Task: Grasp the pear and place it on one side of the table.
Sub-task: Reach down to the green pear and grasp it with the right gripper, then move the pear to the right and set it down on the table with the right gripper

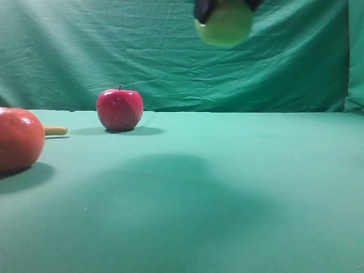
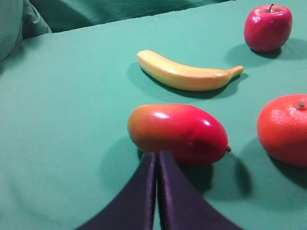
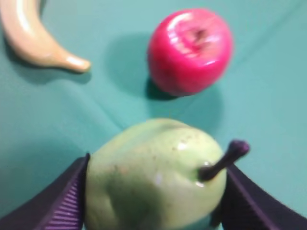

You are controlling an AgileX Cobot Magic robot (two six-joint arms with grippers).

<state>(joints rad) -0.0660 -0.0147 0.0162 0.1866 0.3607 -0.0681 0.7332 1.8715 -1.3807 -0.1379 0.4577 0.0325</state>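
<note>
I see the right gripper (image 3: 153, 191) clamped on the pear (image 3: 153, 177), one dark finger (image 3: 57, 201) pressed to each flank, stem (image 3: 223, 160) pointing to the right in the wrist view; in the high view the pear (image 1: 224, 23) hangs well above the table (image 1: 227, 187), at the top of frame against the backdrop (image 1: 170, 57). Below it on the cloth sit the apple (image 3: 189, 50) and the banana (image 3: 33, 36), apart from each other. Left gripper (image 2: 157, 158): fingers pressed together, holding nothing (hovering just short of the mango (image 2: 177, 133), orange fruit (image 2: 283, 129) to its right).
</note>
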